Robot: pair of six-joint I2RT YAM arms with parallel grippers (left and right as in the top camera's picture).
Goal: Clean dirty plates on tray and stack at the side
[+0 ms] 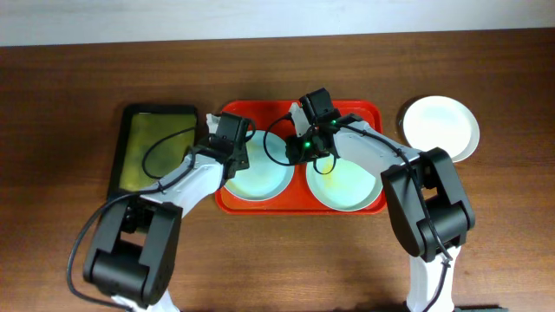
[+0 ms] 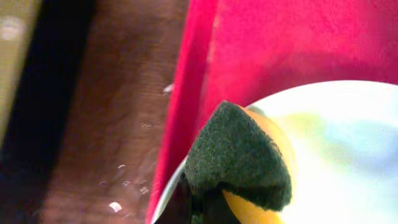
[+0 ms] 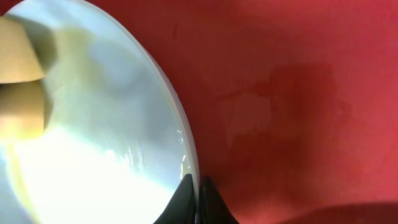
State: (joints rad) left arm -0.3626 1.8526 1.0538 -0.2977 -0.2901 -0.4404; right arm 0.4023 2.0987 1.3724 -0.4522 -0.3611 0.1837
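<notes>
**Scrubbing at the tray**

The left gripper is clenching a green-and-yellow sponge at the rim of the left plate. The right gripper is pinching the edge of the left plate. Both plates are lying on the red tray; a third plate is sitting on the worktop to its right.

The plates look glossy, the plastic tray smooth, the sponge rough-fibred, the table matt wood.
</notes>
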